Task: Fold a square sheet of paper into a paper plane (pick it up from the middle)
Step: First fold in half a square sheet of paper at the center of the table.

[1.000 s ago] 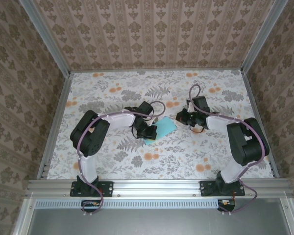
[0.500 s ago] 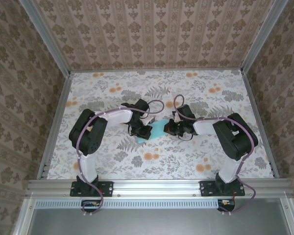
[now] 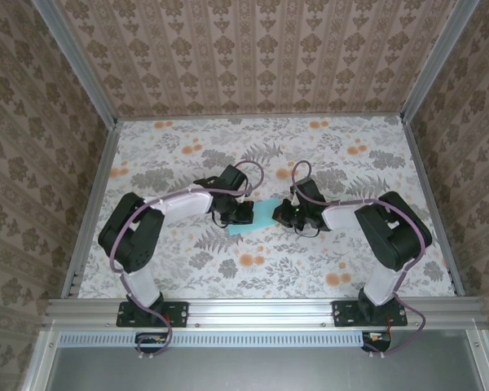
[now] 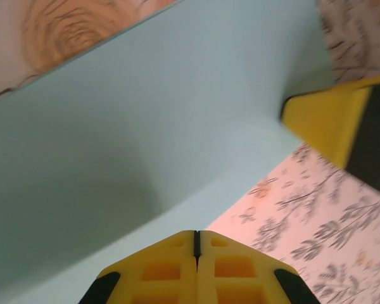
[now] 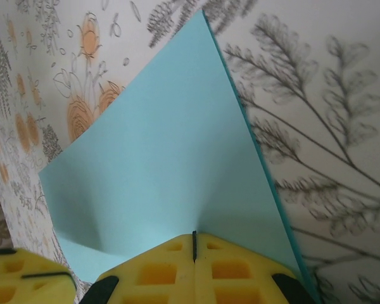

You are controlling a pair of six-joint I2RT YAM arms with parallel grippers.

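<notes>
Okay, left end effector (image 4: 196, 237) is clenched, its tips hovering over the near edge of the square sheet of paper (image 4: 145, 126), which spreads away toward 12 o'clock. Right end effector (image 5: 194, 237) is clenched too, pressing down on the paper near the opposite edge, and the paper lies smooth at its tips. From above, the sheet sits mid desk (image 3: 187, 269) between both: left at its 9 o'clock side, right at its 3 o'clock side.

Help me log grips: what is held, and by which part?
Nothing; the light-teal paper sheet lies on the table under the shut left gripper and right gripper.
</notes>
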